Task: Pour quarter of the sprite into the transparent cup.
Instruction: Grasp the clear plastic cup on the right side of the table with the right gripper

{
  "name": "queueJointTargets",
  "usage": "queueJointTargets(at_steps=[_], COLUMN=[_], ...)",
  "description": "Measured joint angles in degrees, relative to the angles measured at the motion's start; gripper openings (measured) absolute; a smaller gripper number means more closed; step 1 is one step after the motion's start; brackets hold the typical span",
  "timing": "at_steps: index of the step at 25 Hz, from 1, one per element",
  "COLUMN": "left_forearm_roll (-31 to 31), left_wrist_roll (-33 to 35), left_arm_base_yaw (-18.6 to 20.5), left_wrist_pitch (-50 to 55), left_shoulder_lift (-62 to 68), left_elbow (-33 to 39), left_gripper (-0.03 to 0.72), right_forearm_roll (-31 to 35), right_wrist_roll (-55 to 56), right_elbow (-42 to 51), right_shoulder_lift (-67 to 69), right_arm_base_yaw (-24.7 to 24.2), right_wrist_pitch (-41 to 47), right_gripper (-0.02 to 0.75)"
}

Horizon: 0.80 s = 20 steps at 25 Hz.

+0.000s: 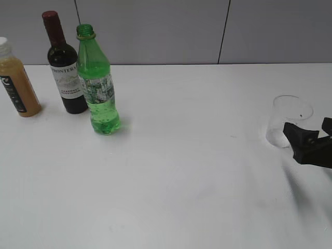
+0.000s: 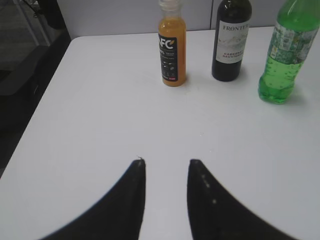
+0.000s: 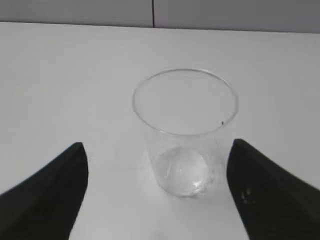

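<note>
The sprite (image 1: 98, 83) is a tall green bottle without a cap, upright at the back left of the white table; it also shows in the left wrist view (image 2: 285, 55). The transparent cup (image 1: 289, 121) stands upright and empty at the right. It also shows in the right wrist view (image 3: 185, 130). My right gripper (image 1: 307, 134) is open just in front of the cup, its fingers (image 3: 157, 150) spread wider than the cup and not touching it. My left gripper (image 2: 166, 164) is open and empty above bare table, out of the exterior view.
A dark wine bottle (image 1: 64, 67) stands just left of the sprite, and an orange juice bottle (image 1: 16, 80) stands at the far left. Both also show in the left wrist view, the wine (image 2: 232, 40) and the juice (image 2: 172, 47). The table's left edge (image 2: 50, 75) drops off to the floor.
</note>
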Motion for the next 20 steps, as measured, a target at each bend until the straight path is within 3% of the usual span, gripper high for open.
queueJointTargets(at_steps=[5, 20], left_forearm_roll=[0.0, 0.0], left_wrist_roll=[0.0, 0.0], left_arm_base_yaw=[0.0, 0.0], left_wrist_pitch=[0.0, 0.0], left_shoulder_lift=[0.0, 0.0], left_elbow=[0.0, 0.0], left_gripper=[0.230, 0.230], right_forearm_roll=[1.7, 3.0], right_wrist_roll=[0.1, 0.1], right_elbow=[0.0, -3.4], right_shoulder_lift=[6.4, 17.7], right_arm_base_yaw=[0.0, 0.0], right_wrist_pitch=[-5.6, -6.0], right_gripper=[0.672, 0.669])
